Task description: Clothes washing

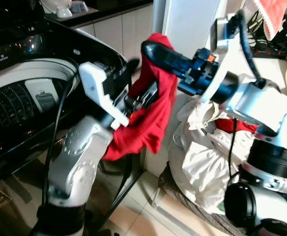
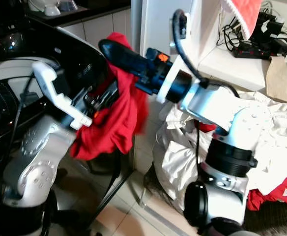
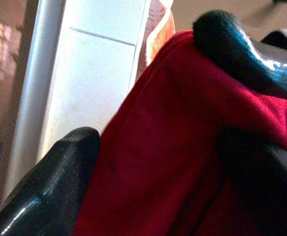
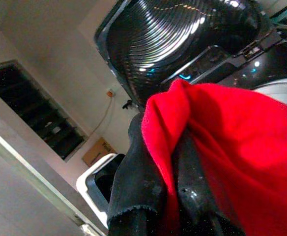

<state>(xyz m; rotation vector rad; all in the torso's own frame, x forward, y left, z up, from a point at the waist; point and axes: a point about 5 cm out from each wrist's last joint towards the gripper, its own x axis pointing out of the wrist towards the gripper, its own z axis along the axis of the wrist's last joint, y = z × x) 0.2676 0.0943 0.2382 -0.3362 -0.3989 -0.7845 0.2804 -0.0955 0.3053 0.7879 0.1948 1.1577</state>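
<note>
A red garment (image 1: 143, 123) hangs in the air between my two arms, beside the open top-loading washing machine (image 1: 15, 98) on my left. My right gripper (image 1: 151, 49) reaches in from the right and is shut on the garment's top edge; in the right wrist view its fingers (image 4: 133, 177) pinch the red cloth tight. Lower down, my left gripper (image 1: 146, 96) is pushed into the cloth. In the left wrist view its fingers (image 3: 65, 172) stand apart with red fabric lying between them.
A basket (image 1: 183, 196) heaped with white laundry (image 1: 202, 157) and a red piece (image 2: 276, 194) stands on the tiled floor to my right. Behind it is a white cabinet (image 1: 192, 24) and a shelf with tangled cables (image 2: 251, 44).
</note>
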